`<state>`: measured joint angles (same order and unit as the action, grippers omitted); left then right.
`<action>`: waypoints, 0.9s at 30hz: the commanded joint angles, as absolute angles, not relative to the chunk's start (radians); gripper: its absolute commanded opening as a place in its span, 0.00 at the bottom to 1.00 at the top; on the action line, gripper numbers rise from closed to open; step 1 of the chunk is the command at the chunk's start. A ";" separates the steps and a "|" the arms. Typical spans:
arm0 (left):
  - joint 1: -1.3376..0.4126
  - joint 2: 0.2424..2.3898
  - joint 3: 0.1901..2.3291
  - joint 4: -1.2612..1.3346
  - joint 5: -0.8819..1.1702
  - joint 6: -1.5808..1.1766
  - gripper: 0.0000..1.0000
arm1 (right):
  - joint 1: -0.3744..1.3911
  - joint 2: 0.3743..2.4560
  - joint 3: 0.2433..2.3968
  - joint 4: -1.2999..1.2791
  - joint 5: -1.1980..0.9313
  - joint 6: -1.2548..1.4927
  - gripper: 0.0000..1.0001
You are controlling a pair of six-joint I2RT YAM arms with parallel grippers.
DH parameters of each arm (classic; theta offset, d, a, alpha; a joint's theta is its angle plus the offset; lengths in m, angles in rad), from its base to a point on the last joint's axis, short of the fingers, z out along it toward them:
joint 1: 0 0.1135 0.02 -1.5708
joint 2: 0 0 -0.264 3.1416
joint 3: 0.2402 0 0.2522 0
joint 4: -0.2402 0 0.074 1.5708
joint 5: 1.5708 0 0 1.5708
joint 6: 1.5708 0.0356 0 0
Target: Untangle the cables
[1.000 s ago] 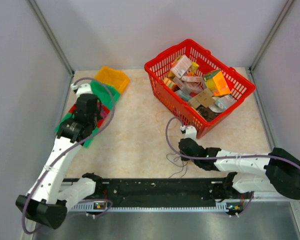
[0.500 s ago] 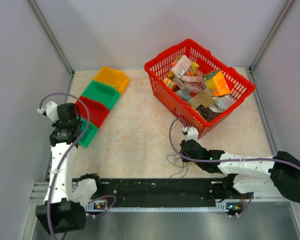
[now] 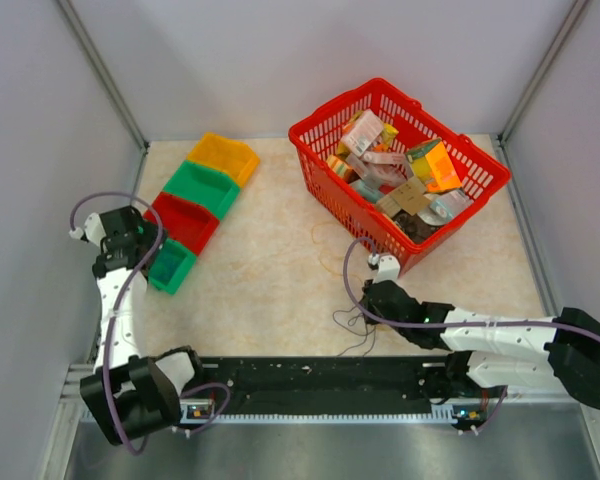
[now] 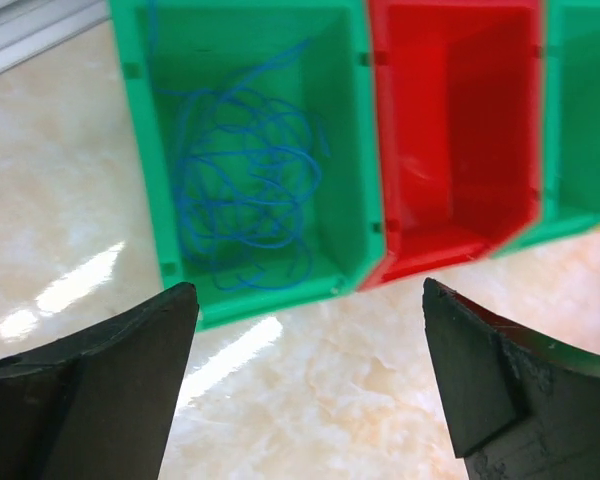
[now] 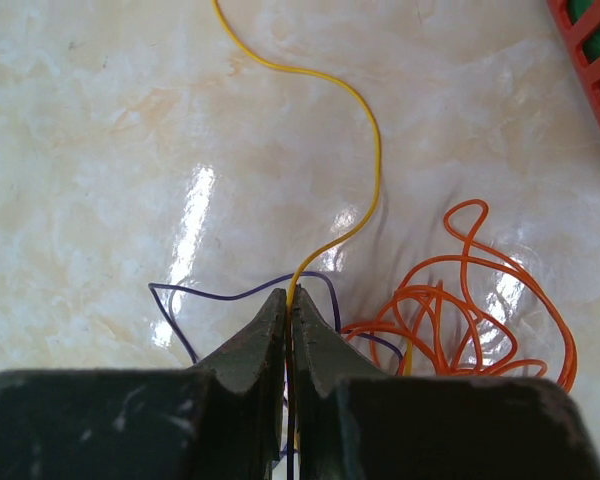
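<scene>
A blue cable [image 4: 245,180] lies coiled in the nearest green bin [image 4: 140,180]. My left gripper [image 4: 305,300] hangs open just in front of that bin, nothing between its fingers; from above it [image 3: 140,240] is at the bin row's near left end. My right gripper [image 5: 288,300] is shut on the yellow cable [image 5: 365,170], which curves away over the table. An orange cable [image 5: 480,300] lies tangled to its right, and a purple cable [image 5: 210,295] loops under the fingertips. From above, the tangle [image 3: 352,325] sits beside the right gripper [image 3: 372,297].
A red basket [image 3: 340,195] full of packets stands at the back right, close behind the right gripper. A row of bins lies at the left: orange [image 3: 223,155], green [image 3: 202,185], red [image 3: 185,222], green [image 3: 172,262]. Grey walls close in both sides.
My left arm has drawn back left and towards the near edge from over the bins, and its gripper has opened. The right gripper stays shut and has barely moved.
</scene>
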<state>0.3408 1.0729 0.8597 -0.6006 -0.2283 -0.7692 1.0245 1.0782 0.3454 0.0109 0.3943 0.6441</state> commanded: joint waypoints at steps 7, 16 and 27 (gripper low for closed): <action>0.091 0.945 0.717 -0.293 0.423 -0.608 0.75 | 1.014 1.132 0.362 0.092 0.347 0.609 0.03; -0.598 1.060 0.500 0.029 0.442 -0.587 0.62 | 1.017 1.141 0.396 0.169 0.196 0.618 0.00; -0.965 1.603 0.830 -0.094 0.380 -0.534 0.57 | 1.015 0.872 0.322 0.015 0.316 0.638 0.01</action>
<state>-0.8852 1.5131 0.7139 -0.0929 0.3977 -0.5720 1.0245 0.9524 0.3466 0.0654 0.2588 0.6167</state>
